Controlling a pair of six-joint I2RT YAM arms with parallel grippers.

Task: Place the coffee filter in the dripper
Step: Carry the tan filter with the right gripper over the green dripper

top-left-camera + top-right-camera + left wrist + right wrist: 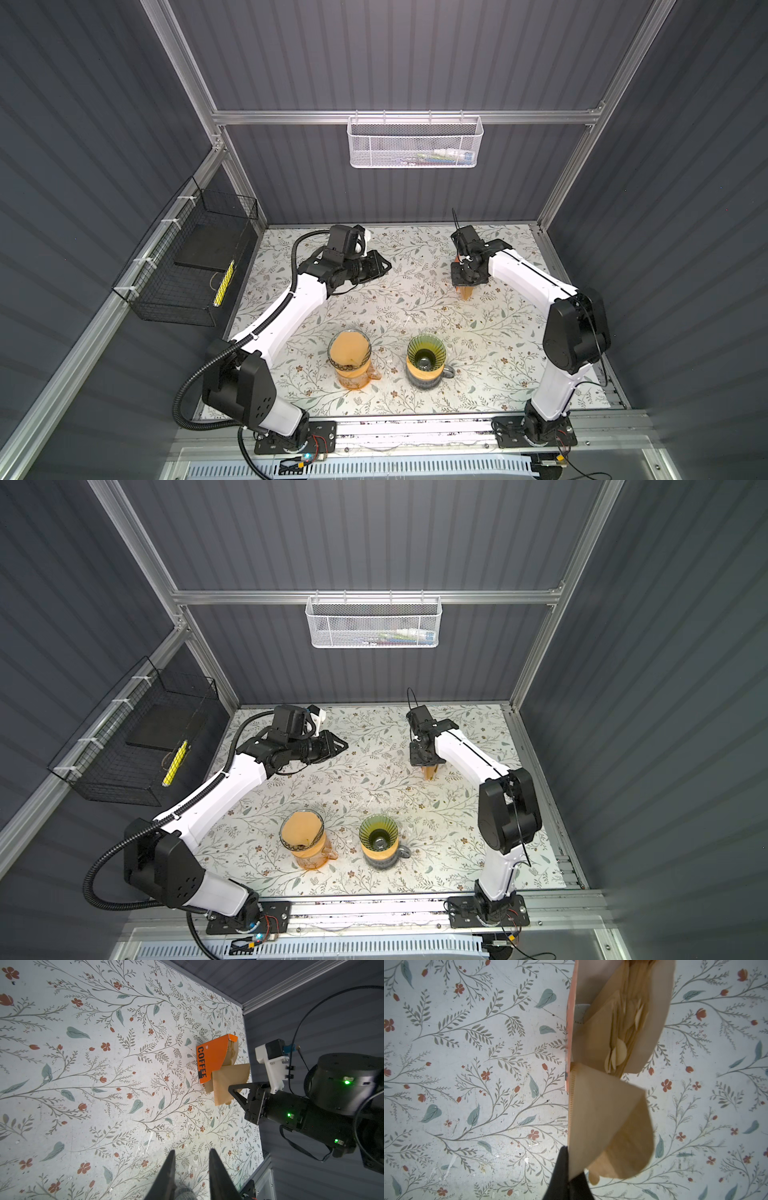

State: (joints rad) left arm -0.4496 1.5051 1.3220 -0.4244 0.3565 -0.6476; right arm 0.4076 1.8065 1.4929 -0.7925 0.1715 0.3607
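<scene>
My right gripper (pixel 464 286) (pixel 570 1165) points down at the back right of the table, shut on one brown paper coffee filter (pixel 608 1122) (pixel 230 1082). The filter hangs lifted just beside the orange "COFFEE" box (pixel 212 1057), which holds several more filters (pixel 629 1022). In both top views the filter shows only as a brown tip (pixel 466 294) (pixel 430 772) under the wrist. An empty green glass dripper (pixel 426 352) (pixel 378 833) stands on a mug near the front. My left gripper (pixel 384 264) (pixel 191 1153) hovers at the back left, open and holding nothing.
A second dripper (pixel 349 352) with a brown filter inside sits on a glass carafe, left of the green one. A white mesh basket (pixel 415 141) hangs on the back wall and a black wire basket (pixel 187 257) on the left wall.
</scene>
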